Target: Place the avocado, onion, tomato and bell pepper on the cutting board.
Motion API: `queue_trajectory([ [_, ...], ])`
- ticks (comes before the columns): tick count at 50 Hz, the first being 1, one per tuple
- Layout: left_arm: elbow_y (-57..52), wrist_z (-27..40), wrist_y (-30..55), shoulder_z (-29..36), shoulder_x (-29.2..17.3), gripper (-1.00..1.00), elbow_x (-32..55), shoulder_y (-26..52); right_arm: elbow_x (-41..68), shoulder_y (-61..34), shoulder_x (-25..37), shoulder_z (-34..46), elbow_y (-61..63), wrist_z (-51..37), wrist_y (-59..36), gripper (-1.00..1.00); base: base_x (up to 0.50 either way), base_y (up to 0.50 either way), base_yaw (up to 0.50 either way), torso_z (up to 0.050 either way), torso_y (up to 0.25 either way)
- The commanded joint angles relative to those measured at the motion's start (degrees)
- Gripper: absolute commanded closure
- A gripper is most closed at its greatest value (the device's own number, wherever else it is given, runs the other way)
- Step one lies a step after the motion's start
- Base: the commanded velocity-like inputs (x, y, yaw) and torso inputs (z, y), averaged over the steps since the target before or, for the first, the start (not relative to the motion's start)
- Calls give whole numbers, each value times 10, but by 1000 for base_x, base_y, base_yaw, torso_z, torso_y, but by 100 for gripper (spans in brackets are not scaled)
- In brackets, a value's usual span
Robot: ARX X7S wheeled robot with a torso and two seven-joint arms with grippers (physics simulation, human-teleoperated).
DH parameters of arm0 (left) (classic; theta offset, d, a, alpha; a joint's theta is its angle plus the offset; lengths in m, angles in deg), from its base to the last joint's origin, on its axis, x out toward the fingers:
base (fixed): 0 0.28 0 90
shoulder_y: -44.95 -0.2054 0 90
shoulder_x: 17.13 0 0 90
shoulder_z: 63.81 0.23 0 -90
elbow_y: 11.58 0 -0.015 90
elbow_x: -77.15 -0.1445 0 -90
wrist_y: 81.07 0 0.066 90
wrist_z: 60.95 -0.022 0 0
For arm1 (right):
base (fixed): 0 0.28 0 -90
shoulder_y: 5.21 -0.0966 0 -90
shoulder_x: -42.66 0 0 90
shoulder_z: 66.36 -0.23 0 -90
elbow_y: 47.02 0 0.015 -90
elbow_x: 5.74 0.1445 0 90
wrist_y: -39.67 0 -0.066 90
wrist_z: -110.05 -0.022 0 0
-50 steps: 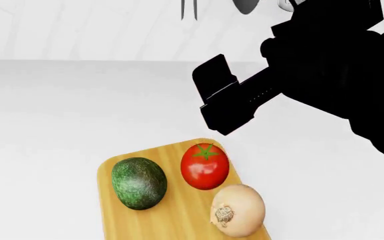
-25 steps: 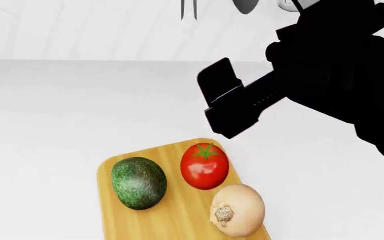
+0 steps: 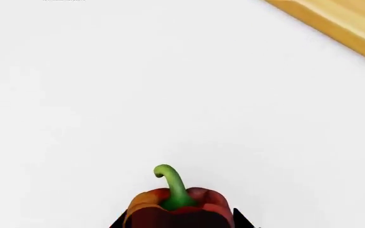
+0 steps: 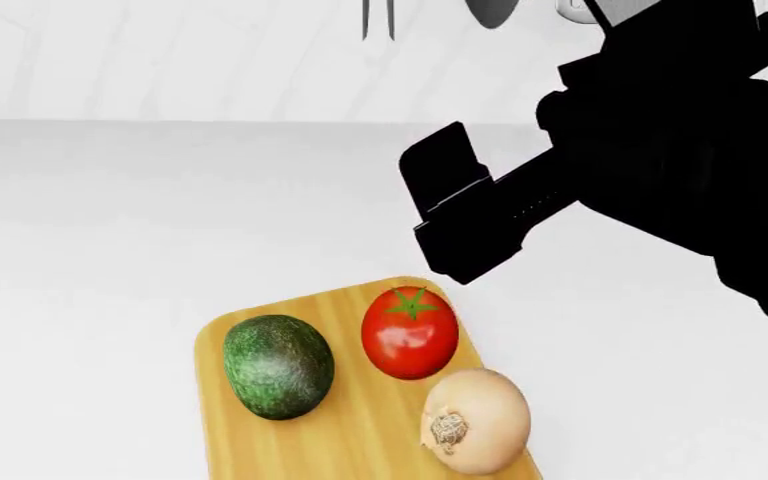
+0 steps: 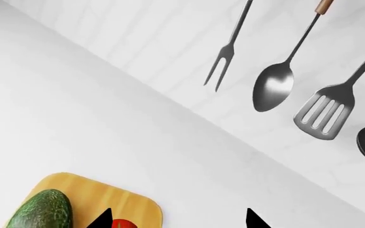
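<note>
Only the bell pepper (image 3: 177, 209) remains: left gripper (image 3: 177, 223) seems clamped around it, stem pointing 12 o'clock, cutting board (image 3: 341, 21) at 1 o'clock; right gripper (image 5: 176, 219) spread, empty.

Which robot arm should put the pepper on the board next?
Probably the left. In its wrist view the bell pepper sits right between the left gripper's fingertips, off the cutting board. The right gripper hangs empty above the board, where avocado, tomato and onion already lie.
</note>
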Motion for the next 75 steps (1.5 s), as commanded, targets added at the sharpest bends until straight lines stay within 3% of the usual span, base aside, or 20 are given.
queue_trajectory([
  [1, 4, 1, -4, -10, -2, 100, -9, 3, 7, 0, 4, 0, 5, -7, 1, -100, 0, 0, 0, 0, 0],
  [7, 18, 37, 25, -47, 16, 100, 42, 36, 7, -3, 5, -2, 3, -6, 2, -100, 0, 0, 0, 0, 0],
  [14, 34, 86, 23, -79, 91, 100, 131, 83, 2, -8, 6, -2, -1, -3, 0, -100, 0, 0, 0, 0, 0],
  [20, 34, 88, -2, -90, 141, 100, 140, 89, -4, -6, 5, -1, -7, 1, 5, -100, 0, 0, 0, 0, 0],
  [46, 65, 38, -114, -121, 329, 100, 27, 22, -19, 20, 9, 1, 9, 6, 27, -100, 0, 0, 0, 0, 0],
  [75, 201, -79, -131, -145, 475, 100, -122, -24, -54, 28, -6, 15, -15, 36, 33, -100, 0, 0, 0, 0, 0],
])
